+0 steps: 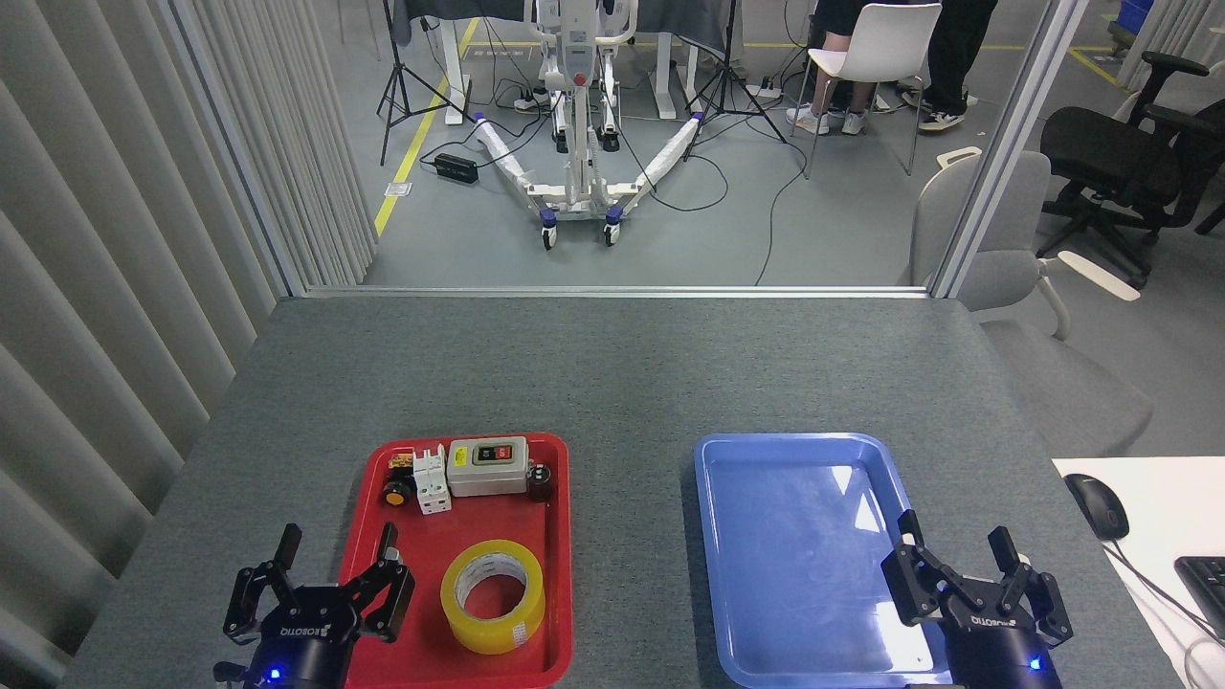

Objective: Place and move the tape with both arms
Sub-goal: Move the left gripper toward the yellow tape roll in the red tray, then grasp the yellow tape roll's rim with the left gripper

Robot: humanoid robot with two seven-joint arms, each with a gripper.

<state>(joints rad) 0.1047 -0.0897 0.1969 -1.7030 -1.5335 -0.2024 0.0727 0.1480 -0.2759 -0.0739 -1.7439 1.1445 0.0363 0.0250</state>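
Observation:
The tape (493, 595), a yellow roll with a white core, lies flat in the near part of the red tray (552, 612). My left gripper (325, 574) hovers at the tray's near-left corner, just left of the roll, fingers spread open and holding nothing. At the near-right corner of the blue tray (794, 536) my right gripper (967, 565) also stands open with nothing between its fingers. Both show a blue light.
At the back of the red tray sit a grey switch box (488, 466), a white breaker (433, 478) and small dark parts. A white desk with a mouse (1097, 504) and a keyboard lies at the right. Grey slatted panels line the left.

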